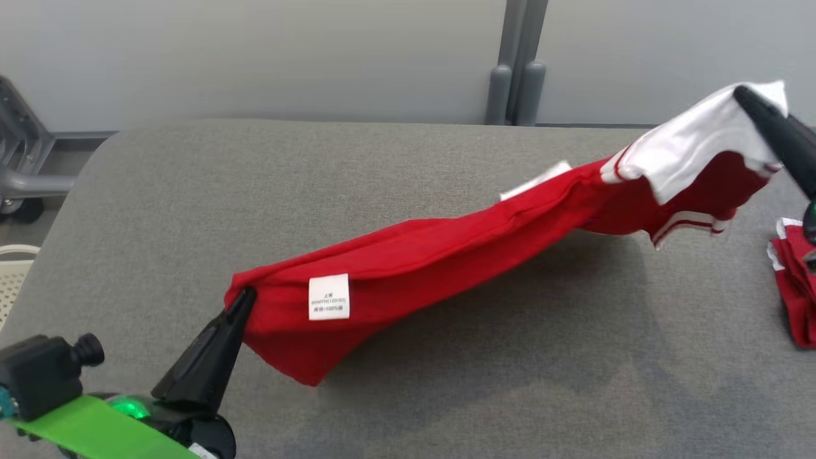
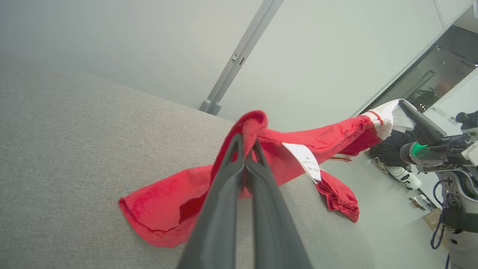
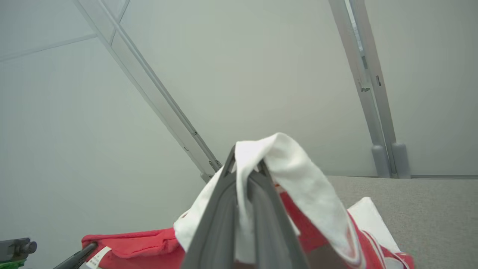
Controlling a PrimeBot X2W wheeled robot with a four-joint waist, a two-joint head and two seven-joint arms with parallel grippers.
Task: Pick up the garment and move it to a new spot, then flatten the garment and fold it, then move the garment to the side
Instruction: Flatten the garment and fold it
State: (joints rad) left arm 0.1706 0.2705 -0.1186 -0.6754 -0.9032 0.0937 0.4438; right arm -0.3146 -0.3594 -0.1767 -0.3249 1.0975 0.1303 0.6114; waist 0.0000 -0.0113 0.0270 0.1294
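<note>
— Closest to the lens, the left hand [image 1: 241,299] has its two dark fingers pinched shut on one end of the red garment [image 1: 446,248], just beside the white label [image 1: 329,297].

— And the other end?

— The right hand [image 1: 743,95] is closed on the white part [image 1: 688,146], up at the far right. Its wrist view shows white cloth draped over the shut fingertips.

— So where does the garment sit?

— It is strung between the two hands as a bunched rope above the gray desk [image 1: 159,204], with the right end higher. A loose red flap below the left hand hangs down, free in the air above the desk.

— How will it handle?

— It looks light, soft and limp, with no stiffness at all, so it will likely sag and twist wherever it is not held. Such thin cloth could slide out of a narrow fingertip pinch under a hard pull.

— Where is the best place to hold it?

— Probably at the hem corners and the shoulder edges, one layer each, so the cloth can spread. Both hands now hold gathered folds, so it is unlikely to open flat. Another red piece [image 1: 794,293] lies on the desk at the right edge, near enough to get dragged.
</note>
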